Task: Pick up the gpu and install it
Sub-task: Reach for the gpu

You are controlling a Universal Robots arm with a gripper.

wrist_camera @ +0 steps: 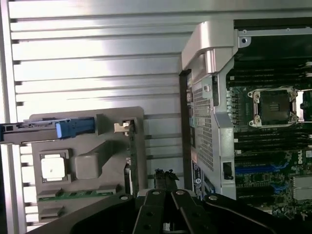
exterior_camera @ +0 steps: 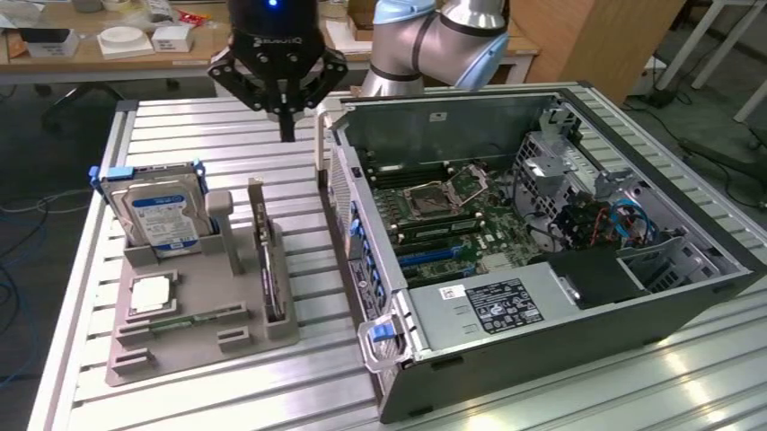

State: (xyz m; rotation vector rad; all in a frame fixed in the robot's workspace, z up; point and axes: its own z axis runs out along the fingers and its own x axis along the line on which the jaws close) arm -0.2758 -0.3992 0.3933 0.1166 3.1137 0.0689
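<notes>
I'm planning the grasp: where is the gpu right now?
In the exterior view the gpu stands on edge in the grey holder tray, on the view's left, between the hard drive and the open computer case.

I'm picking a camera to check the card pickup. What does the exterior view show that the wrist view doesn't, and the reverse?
Exterior view: the robot arm, the hard drive with its labelled face, blue cables inside the case, and a cluttered desk behind.
Wrist view: a top-down look along the graphics card, its thin upper edge standing in its slot.
Both: the grey tray, the processor chip, the motherboard socket, and the shut fingers holding nothing, above the table.
</notes>
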